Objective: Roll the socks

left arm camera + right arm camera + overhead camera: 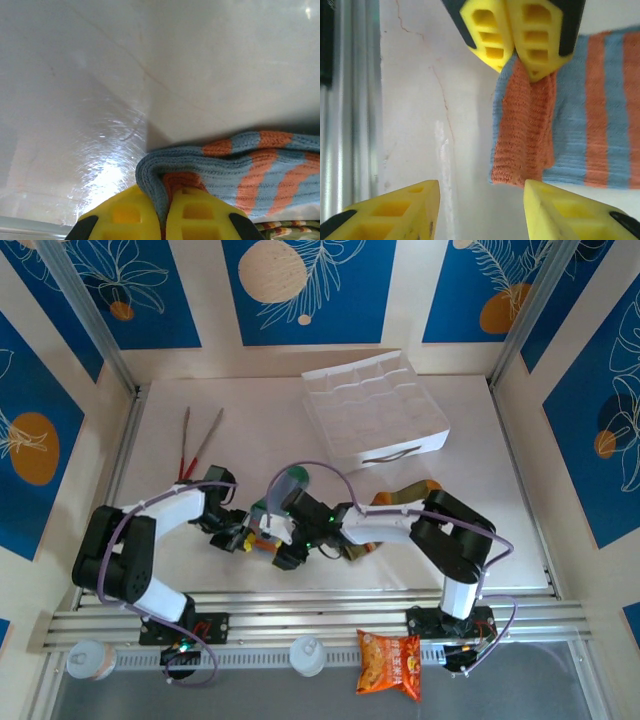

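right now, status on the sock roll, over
Left gripper jaws shut on the striped sock at its orange edge. Right gripper jaws open, hovering just short of it. Second sock close beside.

White-and-black left arm (170, 510), matching right arm (400, 525), lilac cables (318, 464), yellow tool fingers (395, 210), seemingly black-backed

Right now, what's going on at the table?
The left gripper is shut on the orange cuff of the grey-blue striped sock. That sock is bunched at the gripped end and is not yet rolled. The right gripper is open, facing the same cuff end from close by. A second, olive sock lies partly under the right arm.
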Controlling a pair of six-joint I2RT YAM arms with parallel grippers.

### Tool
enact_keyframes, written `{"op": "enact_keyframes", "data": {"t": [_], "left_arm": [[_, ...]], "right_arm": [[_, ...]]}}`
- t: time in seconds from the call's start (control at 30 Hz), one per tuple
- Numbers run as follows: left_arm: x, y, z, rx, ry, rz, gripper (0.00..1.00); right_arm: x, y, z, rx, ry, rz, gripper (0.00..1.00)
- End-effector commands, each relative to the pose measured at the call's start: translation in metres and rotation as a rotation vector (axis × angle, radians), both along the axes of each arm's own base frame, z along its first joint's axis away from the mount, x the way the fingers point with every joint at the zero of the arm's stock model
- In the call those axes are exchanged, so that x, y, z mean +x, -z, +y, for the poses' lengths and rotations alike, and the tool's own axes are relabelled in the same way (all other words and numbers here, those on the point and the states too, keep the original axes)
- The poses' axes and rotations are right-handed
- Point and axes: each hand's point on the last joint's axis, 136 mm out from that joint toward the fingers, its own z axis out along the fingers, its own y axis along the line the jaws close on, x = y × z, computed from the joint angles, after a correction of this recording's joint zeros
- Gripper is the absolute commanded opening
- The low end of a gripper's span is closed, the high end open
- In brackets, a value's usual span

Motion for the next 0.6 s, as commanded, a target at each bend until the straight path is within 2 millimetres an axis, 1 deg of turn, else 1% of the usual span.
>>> {"op": "enact_keyframes", "data": {"t": [0.0,0.07,0.13,0.23,0.37,0.4,0.47,0.57], "left_arm": [[-0.036,0.018,0.03,0.178,0.004,0.181,0.0],[-0.034,0.018,0.029,0.178,0.011,0.186,0.0],[-0.033,0.018,0.029,0.179,0.011,0.187,0.0],[-0.031,0.018,0.028,0.177,0.009,0.184,0.0],[-0.028,0.018,0.026,0.168,0.012,0.177,0.0],[-0.028,0.017,0.026,0.165,0.011,0.178,0.0],[-0.027,0.017,0.025,0.159,0.01,0.171,0.0],[-0.025,0.016,0.024,0.146,0.009,0.161,0.0]], "right_arm": [[0.024,-0.006,0.002,-0.047,-0.019,-0.31,0.49],[0.023,-0.006,0.009,-0.056,-0.035,-0.349,0.49],[0.021,-0.005,0.016,-0.054,-0.047,-0.351,0.49],[0.024,0.004,0.024,-0.08,-0.035,-0.341,0.49],[0.027,0.011,0.032,-0.089,-0.015,-0.308,0.44],[0.027,0.013,0.033,-0.094,-0.012,-0.29,0.41],[0.028,0.019,0.032,-0.113,0.007,-0.246,0.29],[0.029,0.029,0.025,-0.139,0.045,-0.173,0.16]]}}
